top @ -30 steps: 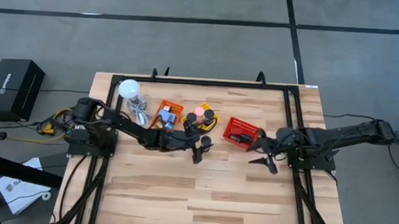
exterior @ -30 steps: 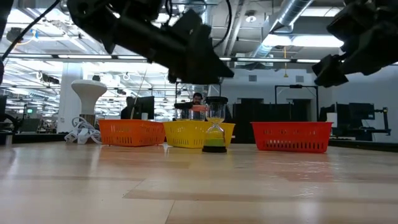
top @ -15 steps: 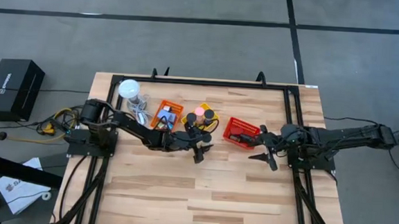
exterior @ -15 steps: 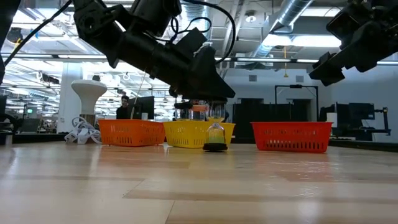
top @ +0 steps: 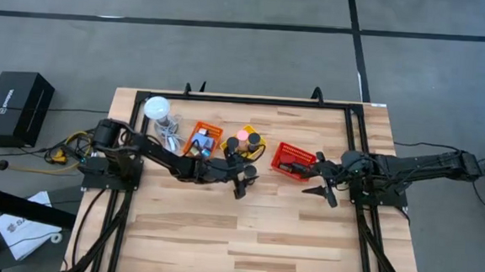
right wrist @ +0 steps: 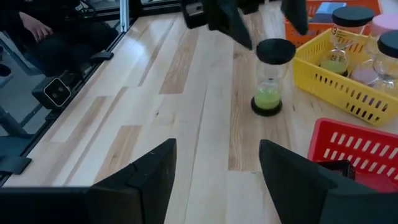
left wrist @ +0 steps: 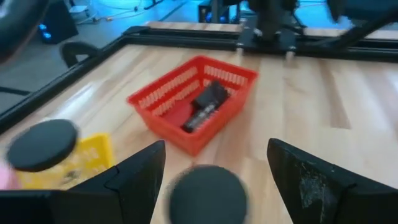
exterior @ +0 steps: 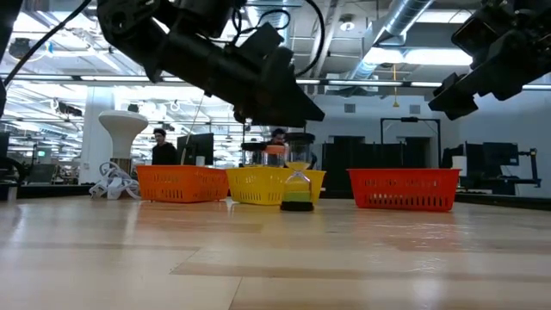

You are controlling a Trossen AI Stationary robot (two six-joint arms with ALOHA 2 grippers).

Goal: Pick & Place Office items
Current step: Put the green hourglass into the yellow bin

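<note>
High view: left gripper (top: pixel 241 185) hangs over the sand timer (top: pixel 249 172), just beside the yellow basket (top: pixel 244 138).
Low view: timer upright on the table (exterior: pixel 258 258).
Left wrist view: fingers (left wrist: pixel 134 180) spread wide, holding nothing.
Right wrist view: right gripper (right wrist: pixel 214 180) half open, empty.
Handling: likely light, glass, fragile; grip the black caps.

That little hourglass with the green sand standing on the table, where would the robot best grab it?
Probably from straight above, fingers closing on the black top cap or the glass just under it. The green-sand hourglass stands upright, apart from the yellow basket, and the open left gripper hangs right above it, a finger either side of the cap.
</note>
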